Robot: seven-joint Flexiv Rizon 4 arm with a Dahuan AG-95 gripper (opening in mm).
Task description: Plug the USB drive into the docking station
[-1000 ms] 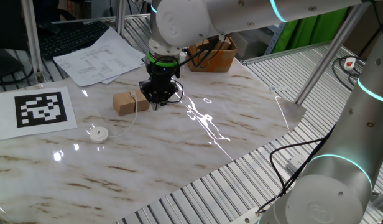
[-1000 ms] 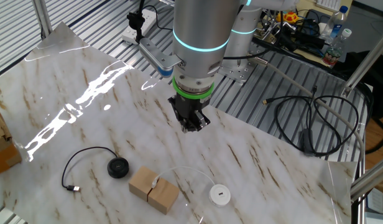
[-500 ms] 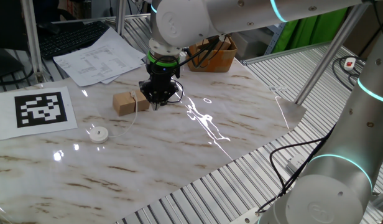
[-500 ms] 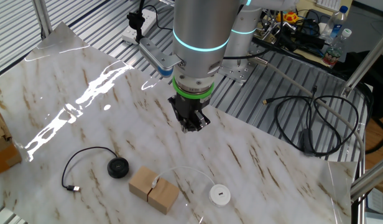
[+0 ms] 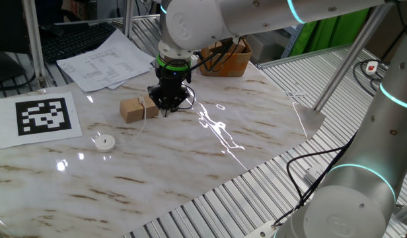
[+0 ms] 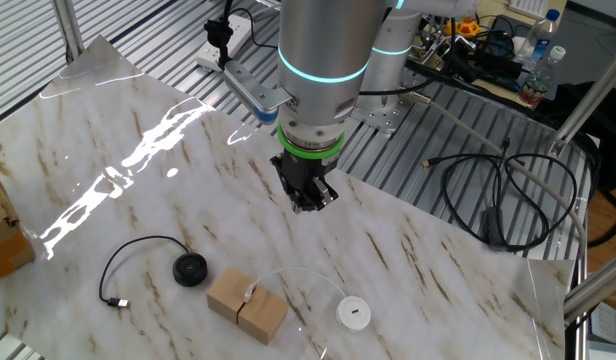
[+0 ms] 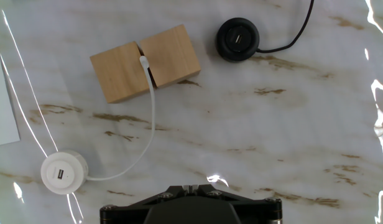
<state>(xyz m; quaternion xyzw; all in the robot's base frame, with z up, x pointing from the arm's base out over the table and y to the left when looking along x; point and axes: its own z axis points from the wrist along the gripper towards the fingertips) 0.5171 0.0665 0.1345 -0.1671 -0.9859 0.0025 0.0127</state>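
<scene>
Nothing has shifted between the earlier frames and this one — I see the arm parked in the same pose in both fixed views, and every item on the table lies where it lay. The claw (image 6: 308,203) hangs point-down over the marble table (image 6: 438,270), its fingers pressed together with nothing between them; in the hand view only the dark base of the claw (image 7: 190,186) shows at the bottom edge.

The wooden block (image 7: 145,63), split down the middle, sits on the table just beside the claw in one fixed view (image 5: 139,108). A white cable (image 7: 151,124) enters the split and runs to a round white puck (image 7: 64,173) with a small slot on top — I take this puck for the docking station, though I can't be sure. In the other fixed view the puck (image 6: 353,313) lies near the block (image 6: 247,305), with the cable arcing between them.

A round black disc (image 7: 237,39) with a black lead (image 7: 291,37) rests close to the block on its far side; the other fixed view shows that lead (image 6: 123,268) curling away from the disc (image 6: 191,269) to a small plug at its end.

I can't pick out the USB drive as a separate piece in any view; the white end at the block's split may be it. A printed marker sheet (image 5: 45,117) lies flat, well apart.
</scene>
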